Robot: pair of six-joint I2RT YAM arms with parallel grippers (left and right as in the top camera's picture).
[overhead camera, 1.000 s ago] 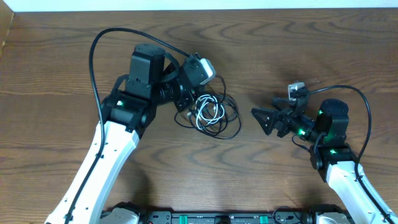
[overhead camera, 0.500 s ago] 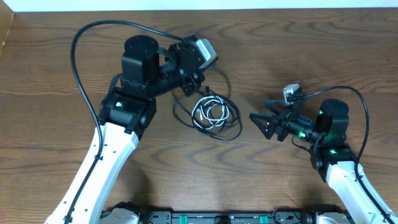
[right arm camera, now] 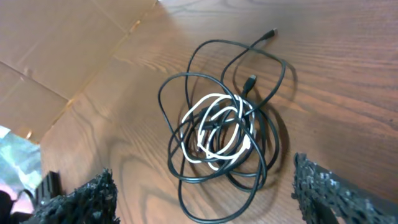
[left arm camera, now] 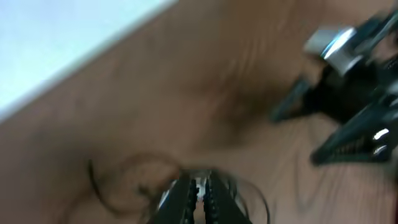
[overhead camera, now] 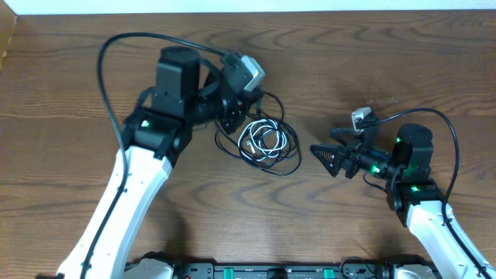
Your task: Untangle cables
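Pressed together: left gripper [left arm camera: 199, 194], above the upper-left edge of the cables [overhead camera: 263, 143]; too blurred to tell whether pinching a strand. Sat slightly lower, already well above the heap, a second ago. Spread wide: right gripper [overhead camera: 322, 159], apart from the heap on its right and pointing at it; nudged slightly leftward since. Tangled on the table [overhead camera: 403, 62]: black cords [right arm camera: 186, 93] looped around the white cord [right arm camera: 217, 99], leftmost black loop drawn further out than before.
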